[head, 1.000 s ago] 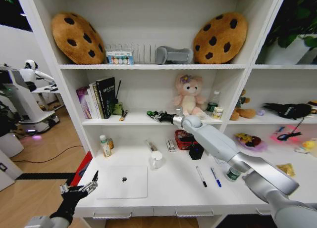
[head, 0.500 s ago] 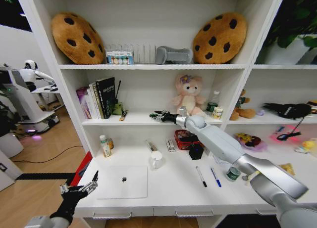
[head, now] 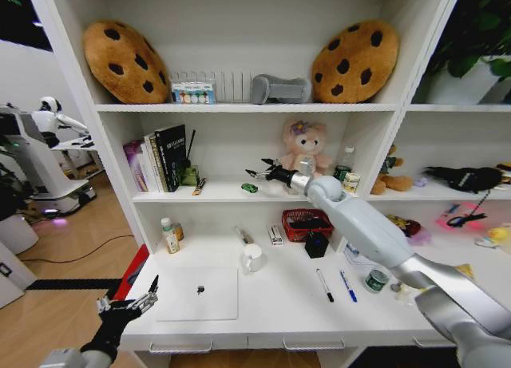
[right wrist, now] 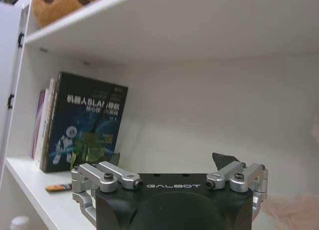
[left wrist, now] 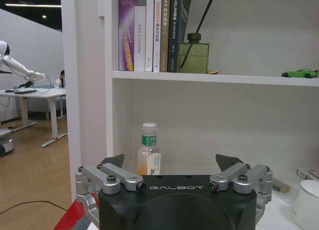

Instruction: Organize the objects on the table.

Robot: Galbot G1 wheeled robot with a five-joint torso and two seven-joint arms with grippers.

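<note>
The green toy car sits on the shelf board above the worktop, between the books and the pink plush bear; in the left wrist view it shows at the shelf's far end. The right tool hangs just above and to the bear side of the car, fingers spread wide and holding nothing, so the car looks released. To finish this step well, I judge the arm should draw straight back and slightly up, keeping its fingers off the car and its elbow off the bear.

Below the car, on the worktop, lie the laptop, the black pen and the blue pen, all untouched. A white mug, a red basket and 2 bottles crowd the worktop's back edge. The left tool waits at the worktop's front corner beside the laptop, fingers wide and empty.
</note>
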